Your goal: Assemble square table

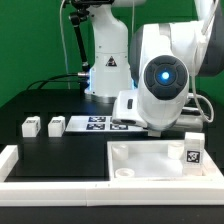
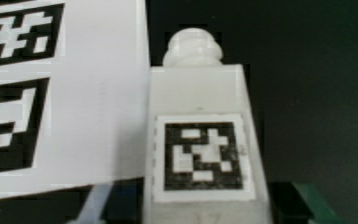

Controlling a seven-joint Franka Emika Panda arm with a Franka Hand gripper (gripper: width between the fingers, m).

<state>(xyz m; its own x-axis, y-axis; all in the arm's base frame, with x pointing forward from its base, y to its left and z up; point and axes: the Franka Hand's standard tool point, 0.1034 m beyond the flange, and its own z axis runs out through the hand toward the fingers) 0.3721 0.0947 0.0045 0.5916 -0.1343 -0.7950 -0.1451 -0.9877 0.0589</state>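
Exterior brightness: bright and even, light from above
Exterior contrast: white square table slab [image 1: 150,168] and arm shell [image 1: 150,55] nearly blown out against the dark matte table [image 1: 60,150]
Glow: blue ring light [image 1: 163,75] on the arm, fainter bluish glow on the arm base [image 1: 108,68]
Shadows: soft and short beside the leg blocks [image 1: 30,126], grey shade inside the slab rim
Exterior sharpness: low resolution, tag patterns coarse
Wrist brightness: dimmer, grey-blue cast
Wrist focus: leg block [image 2: 197,110] very close and soft, its tag smeared; marker board [image 2: 78,110] tags blurred too
Wrist background: black, no detail
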